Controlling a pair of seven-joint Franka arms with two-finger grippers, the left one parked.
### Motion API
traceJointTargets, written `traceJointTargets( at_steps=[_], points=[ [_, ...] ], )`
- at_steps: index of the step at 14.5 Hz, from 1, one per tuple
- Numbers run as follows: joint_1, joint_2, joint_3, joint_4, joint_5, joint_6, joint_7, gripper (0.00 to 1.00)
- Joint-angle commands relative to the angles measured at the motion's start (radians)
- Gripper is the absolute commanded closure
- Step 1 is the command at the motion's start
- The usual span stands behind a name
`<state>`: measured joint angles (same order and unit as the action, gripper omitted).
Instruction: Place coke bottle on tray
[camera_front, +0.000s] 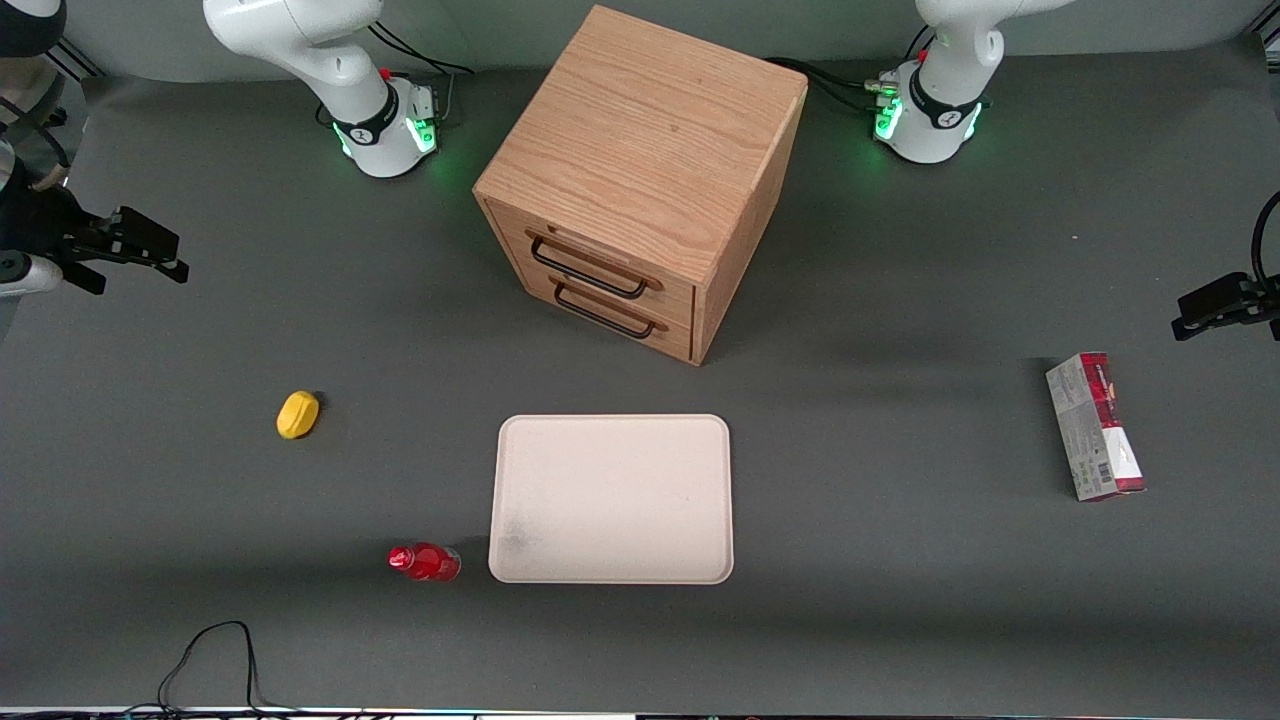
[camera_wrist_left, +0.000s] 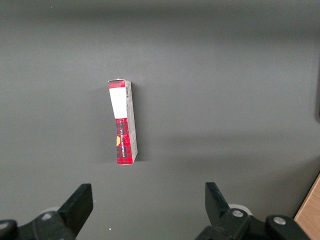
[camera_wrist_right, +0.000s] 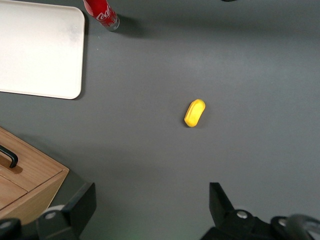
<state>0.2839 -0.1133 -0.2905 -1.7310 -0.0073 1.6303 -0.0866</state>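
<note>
Spread end effector (camera_wrist_right: 150, 210) hovers empty; coke bottle (camera_front: 425, 562) stands upright beside tray (camera_front: 612, 498).

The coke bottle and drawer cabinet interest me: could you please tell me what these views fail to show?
- Coke bottle: the right wrist view's edge cuts off its cap end.
- Drawer cabinet: that view's edge leaves only a corner.
- Gripper, open, near the working arm's table end: its arm leaves the front view.

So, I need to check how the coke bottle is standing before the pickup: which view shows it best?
The front view: the whole coke bottle stands upright beside the tray, far from the open gripper. The right wrist view cuts it off at the picture's edge; the left wrist view misses it.
</note>
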Motion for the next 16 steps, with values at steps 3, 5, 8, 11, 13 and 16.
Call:
traceJointTargets(
  at_steps=[3,5,8,11,13,16],
  points=[
    [0.017,-0.006,-0.009,-0.007,-0.011,0.002,0.033,0.0],
    [0.014,0.0,-0.004,-0.01,-0.011,0.005,0.039,0.0],
    [0.0,0.038,-0.002,0.028,0.053,0.019,0.041,0.0],
    [-0.058,0.2,0.058,0.254,0.095,0.002,0.039,0.0],
    [-0.153,0.315,0.183,0.408,0.087,-0.033,0.042,0.0],
    [-0.207,0.524,0.298,0.637,0.081,-0.024,0.134,0.0]
  ],
)
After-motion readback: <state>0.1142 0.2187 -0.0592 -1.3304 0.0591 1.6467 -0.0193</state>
